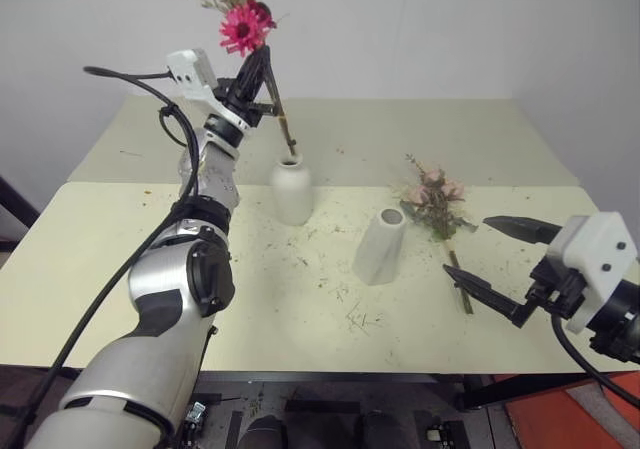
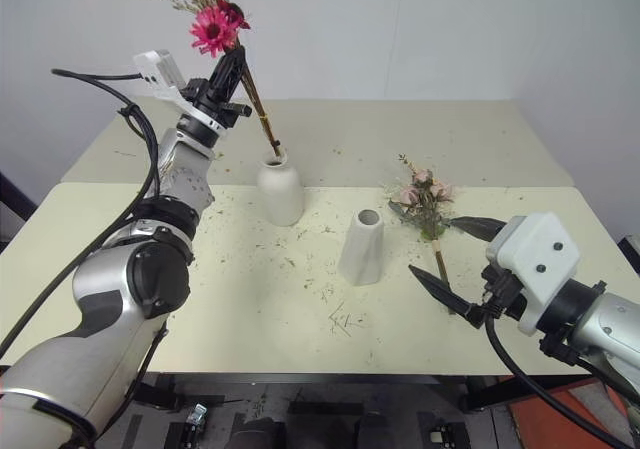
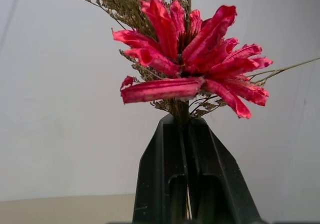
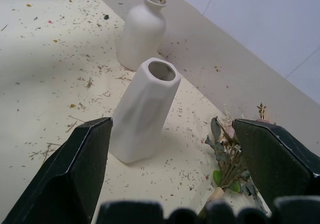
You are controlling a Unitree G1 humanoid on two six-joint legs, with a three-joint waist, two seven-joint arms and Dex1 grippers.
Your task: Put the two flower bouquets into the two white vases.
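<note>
Left pincer [image 1: 262, 69] is clamped on the stems of the slim bouquet [image 1: 243, 24], just under its bright pink flower; I see the black fingers [image 3: 165, 179] pressed together around the stalks in the left wrist view. Bouquet is raised and tilted, beige dried grass at the top, and its stem ends reach down to the mouth of the bottle-shaped vase [image 1: 292, 191]. In the right wrist view a stem tip sits inside that neck. Vase stands upright on the pale surface [image 1: 120, 269], which is strewn with plant crumbs.

Right pincer [image 2: 460, 269] hangs well above the near right part of the surface, fingers spread wide, gripping nothing. Between and just beyond its fingers lies the fuller bouquet [image 2: 424, 201], pale pink roses and green leaves, flat on the surface, stems toward me. Tapered vase [image 2: 362, 247] stands upright beside that bouquet, apart from the bottle-shaped vase.
</note>
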